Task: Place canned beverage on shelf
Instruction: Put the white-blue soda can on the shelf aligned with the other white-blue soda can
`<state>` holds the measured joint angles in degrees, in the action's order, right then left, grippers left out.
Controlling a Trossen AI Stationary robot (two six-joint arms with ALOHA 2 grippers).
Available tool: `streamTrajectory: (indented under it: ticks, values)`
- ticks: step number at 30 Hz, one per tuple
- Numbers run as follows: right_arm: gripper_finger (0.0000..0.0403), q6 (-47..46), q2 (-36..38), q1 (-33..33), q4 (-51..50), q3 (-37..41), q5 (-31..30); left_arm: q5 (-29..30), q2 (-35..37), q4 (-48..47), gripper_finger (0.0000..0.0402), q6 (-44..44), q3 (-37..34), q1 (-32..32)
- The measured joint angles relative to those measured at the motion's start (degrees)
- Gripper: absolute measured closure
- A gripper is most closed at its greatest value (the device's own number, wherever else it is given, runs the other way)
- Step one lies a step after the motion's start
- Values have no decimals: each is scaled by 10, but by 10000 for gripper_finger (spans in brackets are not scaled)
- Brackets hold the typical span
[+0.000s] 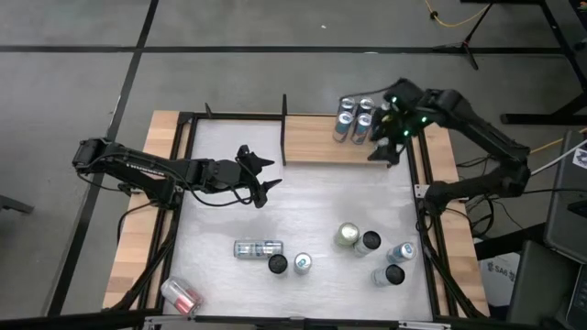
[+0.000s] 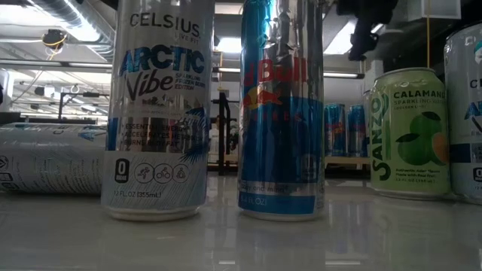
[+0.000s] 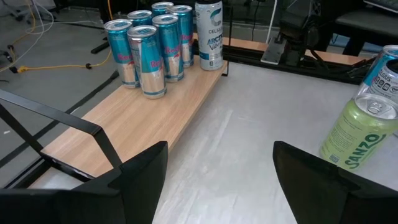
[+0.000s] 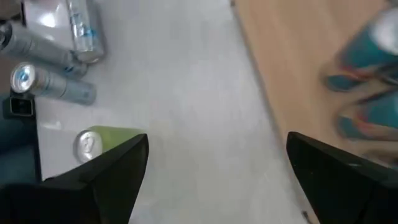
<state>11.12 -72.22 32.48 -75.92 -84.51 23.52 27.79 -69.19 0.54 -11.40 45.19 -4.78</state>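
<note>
The shelf, a light wooden board with black uprights, lies at the table's far side. A cluster of blue cans and a white Celsius can stand on its right part. My right gripper hangs open and empty above the shelf's right end, beside those cans. My left gripper hovers open and empty over the table left of centre, pointing toward the shelf. More cans stand on the near half of the table, among them a green Sanzo can.
One can lies on its side at near centre, with two upright cans beside it. Several more stand at near right. A reddish can lies at the table's near-left corner. Bare table spreads between the shelf and these cans.
</note>
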Motion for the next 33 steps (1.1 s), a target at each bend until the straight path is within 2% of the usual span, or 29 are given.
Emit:
streamTrajectory:
  ticks: [8,16,19,22,28,33]
  values:
    - [33,-118,-3,-158,27,0,-17,0,0,0,119,0,0,0]
    - [33,-129,-3,-262,110,0,-19,0,0,0,119,0,0,0]
    - [33,-165,-6,-295,141,0,-30,0,0,0,119,0,0,0]
    - [33,-219,-12,-335,151,0,-72,0,0,0,119,0,0,0]
    - [33,-293,-24,-436,136,1,-193,0,0,0,119,0,0,0]
    - [33,-382,-34,-518,130,1,-265,-10,0,0,119,-3,0,0]
